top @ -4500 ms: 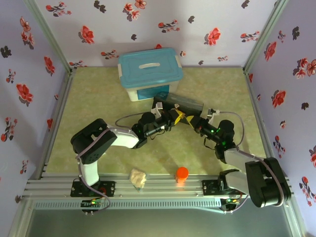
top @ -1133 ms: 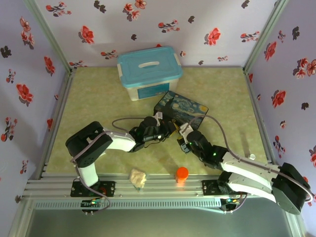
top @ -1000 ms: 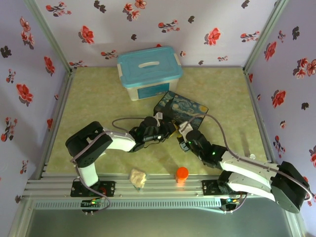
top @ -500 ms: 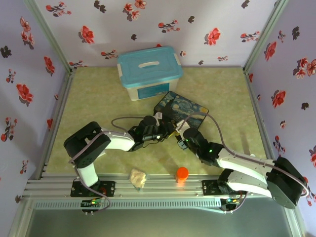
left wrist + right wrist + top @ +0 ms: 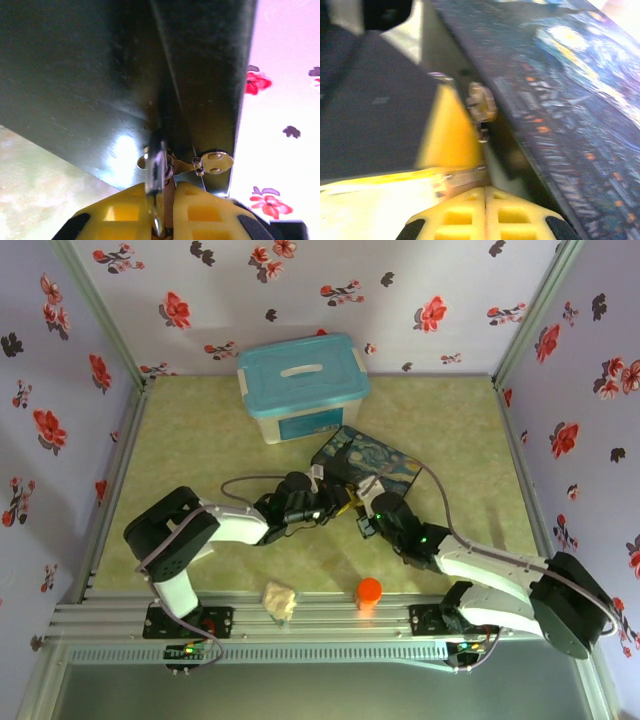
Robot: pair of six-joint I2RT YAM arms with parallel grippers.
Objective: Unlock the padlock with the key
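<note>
L pincer [image 5: 164,192] pinches padlock [image 5: 481,102] beside tin box [image 5: 375,462], prob. steadying keyhole toward R pincer [image 5: 485,192]; its 2 pads pressed together, can't tell if key's between.

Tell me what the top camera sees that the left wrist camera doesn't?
Top camera: the teal-lidded tub, an orange cylinder, a pale crumpled wad and the right gripper. Left wrist camera: a thin metal sliver pinched between yellow jaws, beside a small gold latch. Both: the painted tin and the left gripper.
</note>
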